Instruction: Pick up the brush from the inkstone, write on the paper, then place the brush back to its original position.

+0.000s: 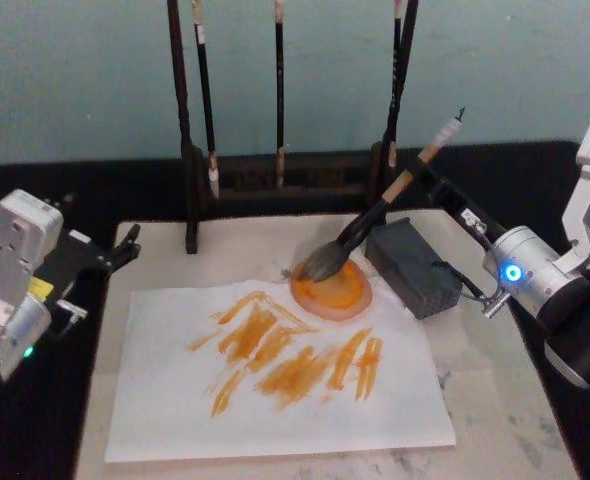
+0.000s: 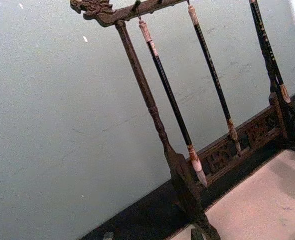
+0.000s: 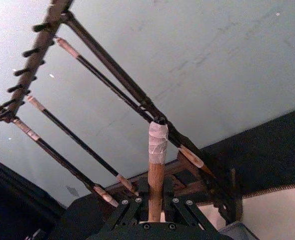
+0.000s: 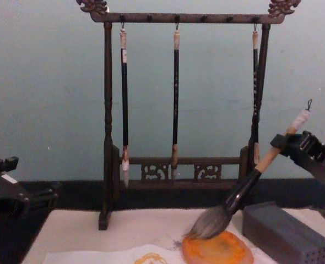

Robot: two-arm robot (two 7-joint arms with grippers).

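The brush (image 1: pixel 360 232) leans with its bushy grey tip resting on the orange inkstone (image 1: pixel 340 295), its tan handle rising toward the back right. My right gripper (image 1: pixel 422 172) is shut on the upper handle, just below the white-wrapped end. In the chest view the brush (image 4: pixel 245 190) touches the inkstone (image 4: pixel 217 252), held by the right gripper (image 4: pixel 288 144). From the right wrist, the handle (image 3: pixel 156 170) stands between the fingers. The paper (image 1: pixel 175 400) lies in front, covered in orange strokes. My left gripper (image 1: pixel 123 248) is parked open at the mat's left edge.
A dark wooden rack (image 1: pixel 275 180) with three thin hanging brushes (image 4: pixel 175 99) stands along the back. A grey block with small holes (image 1: pixel 415 265) sits right of the inkstone, under my right arm. The cream felt mat (image 1: pixel 495 400) extends right of the paper.
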